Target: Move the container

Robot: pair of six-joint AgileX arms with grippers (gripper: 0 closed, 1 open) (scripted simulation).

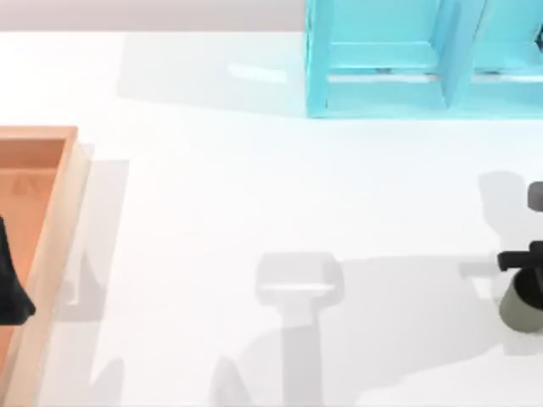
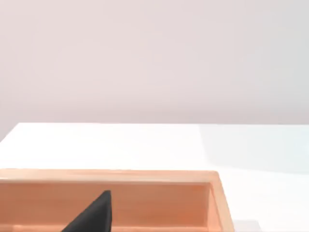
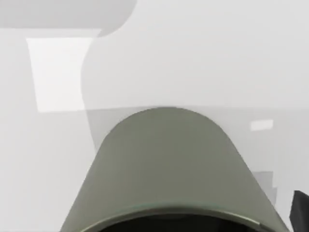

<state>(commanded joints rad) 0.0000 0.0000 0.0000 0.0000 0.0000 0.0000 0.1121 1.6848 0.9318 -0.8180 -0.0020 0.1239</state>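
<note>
White table [image 1: 212, 220], turquoise shelf [image 1: 382, 59] far edge, wooden tray [image 1: 51, 254] left, pale wall [image 2: 154, 58]

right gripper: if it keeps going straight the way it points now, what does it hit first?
Most likely the container: in the right wrist view it sits directly ahead, very close. In the top view the right gripper is right over it at the table's right edge. Contact can't be confirmed.

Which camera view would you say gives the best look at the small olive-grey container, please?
The right wrist view: the container sits close up, its curved wall and rim plain, a dark finger beside it. The top view shows it at the table's right edge, partly under the right gripper. The left wrist view faces the wooden tray.
</note>
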